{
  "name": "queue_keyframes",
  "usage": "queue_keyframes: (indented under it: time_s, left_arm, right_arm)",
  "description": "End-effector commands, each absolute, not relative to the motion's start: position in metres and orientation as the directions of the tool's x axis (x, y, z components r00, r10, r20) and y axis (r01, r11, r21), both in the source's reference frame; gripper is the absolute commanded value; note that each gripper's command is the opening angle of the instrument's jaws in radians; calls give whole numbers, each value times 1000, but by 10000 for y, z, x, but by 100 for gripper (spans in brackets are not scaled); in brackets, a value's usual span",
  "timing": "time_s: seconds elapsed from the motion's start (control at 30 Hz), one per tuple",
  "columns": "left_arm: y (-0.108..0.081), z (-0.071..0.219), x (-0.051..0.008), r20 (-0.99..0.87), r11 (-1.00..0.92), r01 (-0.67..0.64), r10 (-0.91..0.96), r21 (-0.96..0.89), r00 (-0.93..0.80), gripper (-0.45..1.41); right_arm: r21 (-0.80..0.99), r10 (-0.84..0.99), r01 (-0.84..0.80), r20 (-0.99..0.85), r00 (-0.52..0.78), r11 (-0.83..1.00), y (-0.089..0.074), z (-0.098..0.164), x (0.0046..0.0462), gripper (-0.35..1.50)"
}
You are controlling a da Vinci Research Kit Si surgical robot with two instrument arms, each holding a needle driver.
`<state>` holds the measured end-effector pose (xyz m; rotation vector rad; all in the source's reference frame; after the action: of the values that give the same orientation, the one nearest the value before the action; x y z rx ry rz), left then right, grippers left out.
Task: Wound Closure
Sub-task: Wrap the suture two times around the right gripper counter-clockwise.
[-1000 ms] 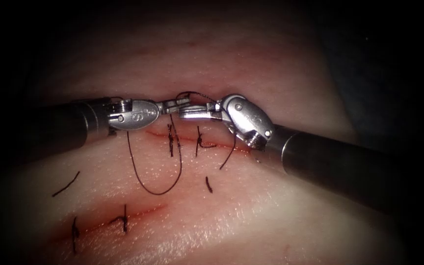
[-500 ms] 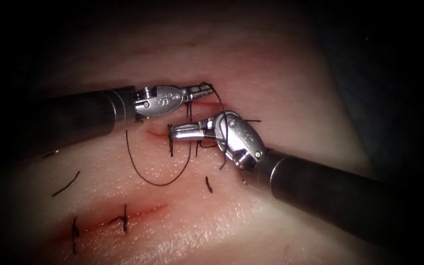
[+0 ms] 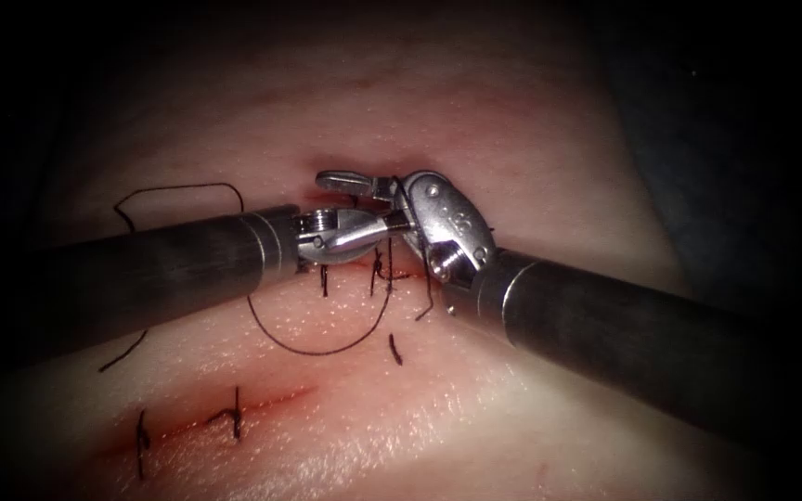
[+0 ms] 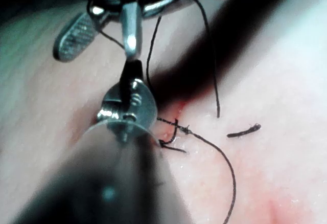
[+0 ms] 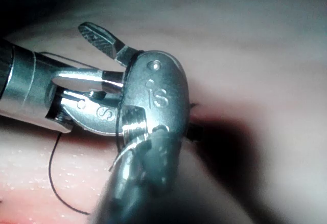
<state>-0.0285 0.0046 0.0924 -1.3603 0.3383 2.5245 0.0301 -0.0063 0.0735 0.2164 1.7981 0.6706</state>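
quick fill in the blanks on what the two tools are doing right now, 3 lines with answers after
1. The right tool has its jaws ____.
2. The tip of the left tool sits ____ the lower of the right tool's two jaws.
3. The thread is draped over the right tool's ____ and loops down onto the tissue.

Missing words: open; under; wrist

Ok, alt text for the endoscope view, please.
Two needle drivers meet tip to tip over the sutured cut in the tissue: the left tool reaches under the lower of the right tool's open jaws, with dark thread looping below.
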Motion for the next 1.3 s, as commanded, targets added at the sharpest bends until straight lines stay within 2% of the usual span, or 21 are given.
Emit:
queue_keyframes:
  time_s: [0.03,0.27,0.47,0.53,0.7,0.97,1.3]
  left_arm:
    - [46,928,-290,-838,-941,-324,101,94,-536,-45]
    - [12,907,-282,-814,-943,-294,47,155,-579,-45]
    - [-22,861,-287,-770,-938,-262,-6,225,-638,-45]
    - [-30,849,-288,-759,-937,-254,-18,240,-651,-45]
    - [-42,819,-286,-735,-935,-231,-44,269,-676,-45]
    - [-28,792,-267,-705,-928,-211,-72,306,-706,-45]
    - [-6,774,-250,-644,-916,-181,-103,359,-758,-45]
  right_arm:
    - [544,462,-218,-821,-335,810,-51,740,307,138]
    - [440,376,-423,-898,-230,792,-47,757,298,135]
    - [319,342,-541,-938,-62,778,-51,785,291,130]
    - [306,339,-555,-940,-46,774,-53,791,289,131]
    - [257,335,-560,-941,40,788,-78,806,291,138]
    - [199,308,-470,-937,166,860,-128,827,301,138]
    - [208,309,-396,-927,212,894,-157,842,297,133]
